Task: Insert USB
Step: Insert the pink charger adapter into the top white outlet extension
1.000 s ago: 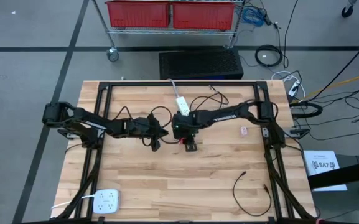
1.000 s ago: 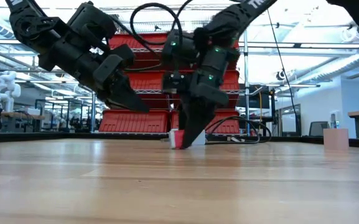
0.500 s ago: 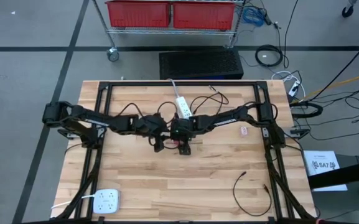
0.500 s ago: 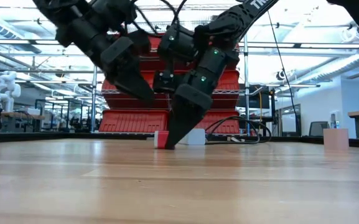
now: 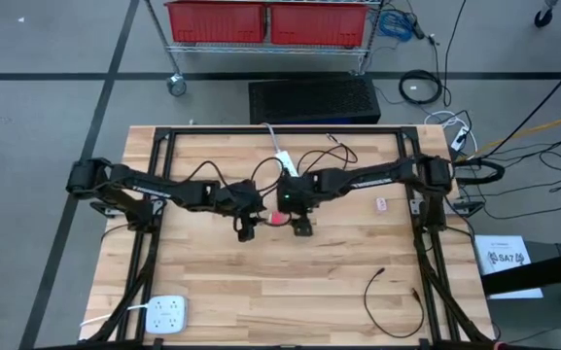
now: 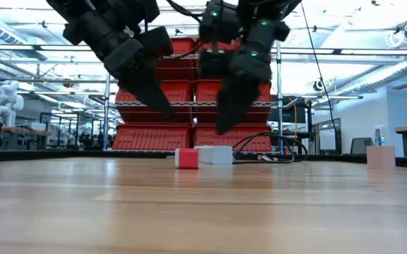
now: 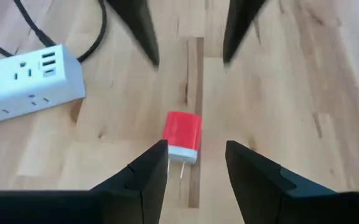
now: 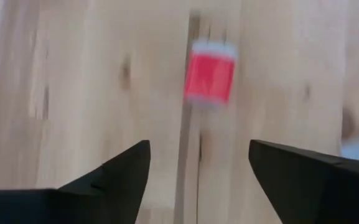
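A small red-and-white charger block (image 7: 183, 135) lies flat on the wooden table, its two prongs pointing toward my left gripper. My left gripper (image 7: 195, 168) hangs open just above it, a finger on either side and not touching. My right gripper (image 8: 195, 180) is open too and hovers above the block (image 8: 210, 78) from the opposite side. In the high view the block (image 5: 278, 219) lies between the left gripper (image 5: 245, 231) and the right gripper (image 5: 301, 227). In the low view the block (image 6: 187, 158) rests on the table below both raised grippers.
A white power strip (image 5: 285, 163) with black cords lies just beyond the block, toward the far edge. A loose black cable (image 5: 397, 306) curls at the near right. A white multi-socket block (image 5: 166, 313) sits at the near left corner. A small pink tag (image 5: 381, 204) lies to the right.
My right gripper had its tips down on the red block at the table. It has let go and risen clear, leaving the block lying on the wood. My left gripper has also lifted and tipped more toward straight down.
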Tool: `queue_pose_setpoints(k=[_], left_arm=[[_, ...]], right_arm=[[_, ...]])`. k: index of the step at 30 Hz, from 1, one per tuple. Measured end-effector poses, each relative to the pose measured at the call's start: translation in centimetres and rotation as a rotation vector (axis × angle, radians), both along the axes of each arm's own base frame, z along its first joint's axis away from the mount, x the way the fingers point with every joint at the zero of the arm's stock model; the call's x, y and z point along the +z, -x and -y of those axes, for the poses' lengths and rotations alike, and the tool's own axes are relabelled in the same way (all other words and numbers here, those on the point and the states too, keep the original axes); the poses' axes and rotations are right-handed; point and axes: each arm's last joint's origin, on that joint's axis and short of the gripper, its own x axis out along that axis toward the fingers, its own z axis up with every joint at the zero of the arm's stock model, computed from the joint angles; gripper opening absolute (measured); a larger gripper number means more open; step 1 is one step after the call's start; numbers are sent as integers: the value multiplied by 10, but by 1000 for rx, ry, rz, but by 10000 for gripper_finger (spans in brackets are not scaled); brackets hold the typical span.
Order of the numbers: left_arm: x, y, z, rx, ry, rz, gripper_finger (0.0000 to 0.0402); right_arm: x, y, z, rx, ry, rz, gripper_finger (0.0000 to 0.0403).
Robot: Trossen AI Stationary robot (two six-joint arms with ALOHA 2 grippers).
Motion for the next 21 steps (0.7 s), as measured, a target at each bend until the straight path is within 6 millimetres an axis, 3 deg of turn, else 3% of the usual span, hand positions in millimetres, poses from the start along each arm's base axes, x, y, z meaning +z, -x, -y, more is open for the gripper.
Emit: queue_pose_setpoints(k=[6, 12, 17, 21], left_arm=[[-12, -5, 0, -3, -1, -30, 169], [-11, -18, 0, -32, -12, -36, 169], [-12, -36, -1, -73, -49, -94, 169], [-16, -51, -3, -94, -69, -147, 169]], right_arm=[[-7, 51, -3, -78, -10, -32, 240], [-32, 96, -7, -242, -96, 275, 208], [-47, 108, -8, -303, -188, 557, 187], [-49, 109, -10, -303, -229, 580, 181]])
